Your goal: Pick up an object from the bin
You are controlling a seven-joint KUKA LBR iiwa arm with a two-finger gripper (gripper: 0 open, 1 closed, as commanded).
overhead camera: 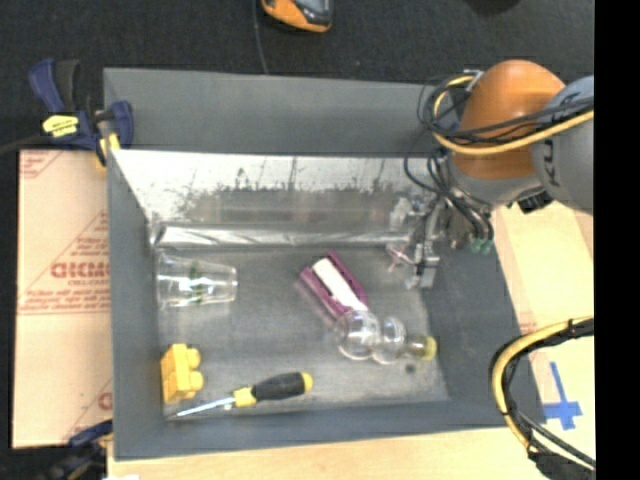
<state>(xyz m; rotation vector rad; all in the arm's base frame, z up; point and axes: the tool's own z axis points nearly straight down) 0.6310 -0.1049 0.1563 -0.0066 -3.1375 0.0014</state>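
My gripper (pixel 418 258) hangs at the bin's right side, near the back wall, its fingers pointing down with nothing seen between them. Just left and below it lies a purple and white box (pixel 332 283), tilted. In front of that box rests a clear round bottle with a yellow cap (pixel 378 340), lying on its side. Neither thing touches the gripper.
A clear plastic cup (pixel 195 282) lies on its side at the left. A yellow block (pixel 179 371) sits in the front left corner, with a black and yellow screwdriver (pixel 256 391) beside it along the front wall.
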